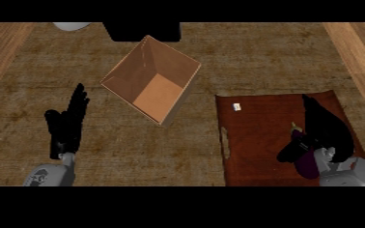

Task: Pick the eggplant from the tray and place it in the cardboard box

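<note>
A dark purple eggplant (306,160) lies on the reddish-brown tray (260,140) at the lower right, its stem end pointing up and left. My right hand (327,130) is over it, thumb to the left of the eggplant and fingers stretched along its right side, partly hiding it. The open cardboard box (153,79) stands upper middle on the counter, turned diagonally, its inside bare. My left hand (68,121) rests open at the lower left, fingers pointing up, apart from everything.
A small white tag (236,107) lies on the tray's upper left part. A pale round object (71,26) and a black block (141,31) sit at the far edge. Wooden strips run along both sides of the counter.
</note>
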Action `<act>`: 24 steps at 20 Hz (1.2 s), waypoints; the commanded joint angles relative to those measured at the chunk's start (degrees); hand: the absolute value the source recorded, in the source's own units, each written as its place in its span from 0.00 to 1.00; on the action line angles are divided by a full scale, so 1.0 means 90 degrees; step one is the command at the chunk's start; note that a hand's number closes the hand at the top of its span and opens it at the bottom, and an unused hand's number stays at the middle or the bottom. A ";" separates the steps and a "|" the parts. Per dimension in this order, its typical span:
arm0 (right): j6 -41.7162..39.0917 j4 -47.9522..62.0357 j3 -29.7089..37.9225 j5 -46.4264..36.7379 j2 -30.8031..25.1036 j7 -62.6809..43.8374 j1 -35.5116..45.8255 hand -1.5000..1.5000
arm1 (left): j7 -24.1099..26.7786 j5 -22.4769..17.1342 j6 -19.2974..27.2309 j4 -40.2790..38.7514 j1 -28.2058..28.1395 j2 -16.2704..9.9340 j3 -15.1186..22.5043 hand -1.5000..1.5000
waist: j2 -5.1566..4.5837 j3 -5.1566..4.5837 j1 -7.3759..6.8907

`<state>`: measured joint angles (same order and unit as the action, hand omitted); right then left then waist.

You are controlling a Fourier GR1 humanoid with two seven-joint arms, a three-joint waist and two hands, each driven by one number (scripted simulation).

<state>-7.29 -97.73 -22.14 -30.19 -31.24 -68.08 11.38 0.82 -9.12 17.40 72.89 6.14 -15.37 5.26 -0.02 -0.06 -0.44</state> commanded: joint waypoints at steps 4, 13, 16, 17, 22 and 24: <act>-0.0163 0.0829 0.0077 -0.0383 0.0540 -0.0860 0.0173 0.00 | 0.0353 0.0104 0.0006 -0.0358 0.0097 0.0263 -0.0026 0.50 | -0.0017 0.0001 0.0022; -0.0693 0.0891 0.0440 -0.0532 0.0571 -0.0677 -0.0051 0.00 | -0.0072 -0.0036 -0.0299 -0.0164 0.0193 -0.0084 -0.0345 0.50 | 0.0007 0.0002 0.0071; -0.0617 0.1291 0.0572 -0.0677 0.0586 -0.0274 -0.0138 0.00 | 0.0086 0.0157 -0.0231 -0.0354 0.0240 0.0009 -0.0290 0.50 | -0.0004 0.0003 0.0073; -0.0873 0.1654 0.0666 -0.0684 0.0751 -0.0482 0.0536 0.00 | -0.0443 0.0207 -0.0038 0.0132 0.0323 0.0152 -0.0097 0.50 | -0.0003 0.0006 0.0005; -0.0704 0.1350 0.0783 -0.0934 0.0681 0.0010 -0.0227 0.00 | -0.0493 0.0243 -0.0117 0.0282 0.0086 0.0126 -0.0202 0.50 | 0.0010 0.0006 0.0052; -0.0869 0.1712 0.0939 -0.0946 0.0872 -0.0091 0.0182 0.00 | -0.0272 0.0274 -0.0149 0.0449 -0.0182 0.0168 -0.0186 0.50 | 0.0007 0.0006 0.0012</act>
<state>-11.51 -84.84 -15.46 -38.17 -24.38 -62.89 11.10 -0.90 -6.96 16.33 74.23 6.10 -13.90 3.56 0.03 -0.01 -0.12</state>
